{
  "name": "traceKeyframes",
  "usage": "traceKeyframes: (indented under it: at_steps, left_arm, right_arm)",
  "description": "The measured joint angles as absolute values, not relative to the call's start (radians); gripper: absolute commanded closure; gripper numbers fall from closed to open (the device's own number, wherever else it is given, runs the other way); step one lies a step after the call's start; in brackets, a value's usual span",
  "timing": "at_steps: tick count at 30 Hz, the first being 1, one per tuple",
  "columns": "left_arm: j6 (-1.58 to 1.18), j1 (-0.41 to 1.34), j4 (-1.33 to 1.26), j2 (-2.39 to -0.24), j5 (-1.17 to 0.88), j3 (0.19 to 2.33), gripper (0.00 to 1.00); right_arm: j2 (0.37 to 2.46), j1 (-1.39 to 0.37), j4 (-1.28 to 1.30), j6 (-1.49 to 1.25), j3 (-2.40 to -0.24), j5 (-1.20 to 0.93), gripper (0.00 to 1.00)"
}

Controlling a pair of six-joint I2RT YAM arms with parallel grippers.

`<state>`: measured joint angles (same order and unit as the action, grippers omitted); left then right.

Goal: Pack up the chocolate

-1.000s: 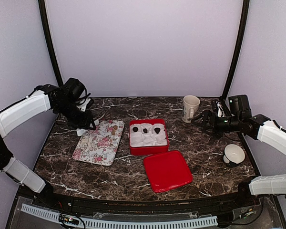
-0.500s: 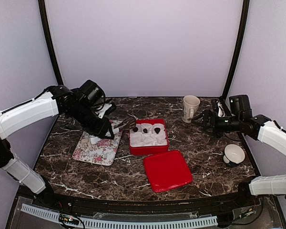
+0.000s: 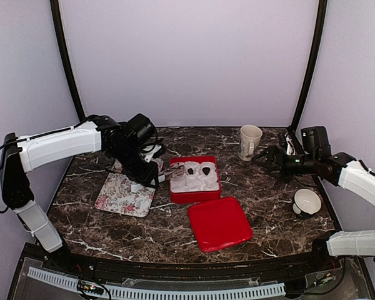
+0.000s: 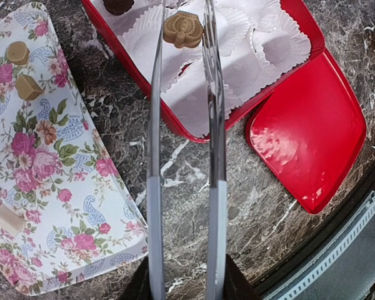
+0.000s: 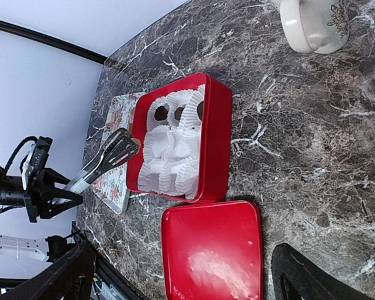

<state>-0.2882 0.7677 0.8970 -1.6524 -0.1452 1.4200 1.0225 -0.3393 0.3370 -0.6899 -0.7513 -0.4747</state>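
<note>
My left hand [image 3: 149, 177] is clamped narrow on the tongs [image 4: 213, 125], whose tips pinch a tan chocolate [image 4: 183, 29] over the paper cups in the red box [image 3: 194, 195]. Three dark chocolates [image 3: 190, 170] sit in its far row. My right hand [image 3: 265, 157] stands wide beside the mug [image 3: 250, 141]

1. Dark chocolates [image 5: 179, 112]: you have three.
2. Tan chocolates [image 4: 183, 29]: you have three.
3. Pale blocks [image 4: 9, 219]: you have two, of a kind you cannot tell.
4. Red box [image 3: 194, 195]: one.
5. White paper cups [image 4: 250, 59]: too bunched for you to count.
6. Red lid [image 3: 219, 223]: one.
7. Floral tray [image 3: 122, 199]: one.
8. Tongs [image 5: 106, 161]: one pair.
9. Mug [image 3: 250, 141]: one.
10. White bowl [image 3: 307, 202]: one.
</note>
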Motion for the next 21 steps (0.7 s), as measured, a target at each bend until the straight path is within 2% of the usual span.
traceKeyframes:
  at_steps: [21]
  left_arm:
    - [-0.245,0.768,0.892,-1.735,-0.108,1.464,0.62]
  right_arm:
    - [1.016,-0.339,0.344,-0.69,-0.751,-0.472,0.0]
